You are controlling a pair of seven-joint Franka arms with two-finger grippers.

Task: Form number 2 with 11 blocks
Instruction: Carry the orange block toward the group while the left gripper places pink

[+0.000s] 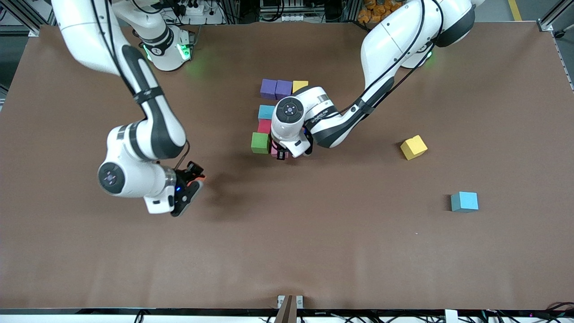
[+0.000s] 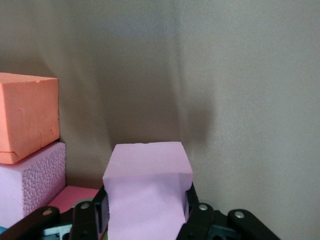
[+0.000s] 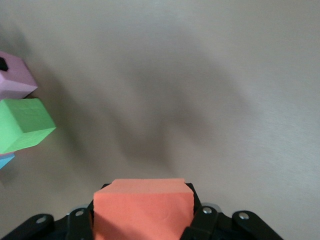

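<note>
A partial figure of cubes lies mid-table: two purple blocks (image 1: 276, 89) and a yellow block (image 1: 300, 85) in a row, then a light blue block (image 1: 266, 111), a red block (image 1: 264, 126) and a green block (image 1: 260, 142) nearer the camera. My left gripper (image 1: 282, 154) is shut on a pink block (image 2: 147, 190), low beside the green block. The left wrist view shows an orange block (image 2: 27, 117) and another pink block (image 2: 30, 182) close by; my left wrist hides them in the front view. My right gripper (image 1: 196, 175) is shut on an orange block (image 3: 142, 207), over bare table toward the right arm's end.
A loose yellow block (image 1: 413, 147) and a loose light blue block (image 1: 464, 201) lie toward the left arm's end of the table. The brown table (image 1: 314, 251) has open room nearer the camera. The green block (image 3: 25, 122) shows in the right wrist view.
</note>
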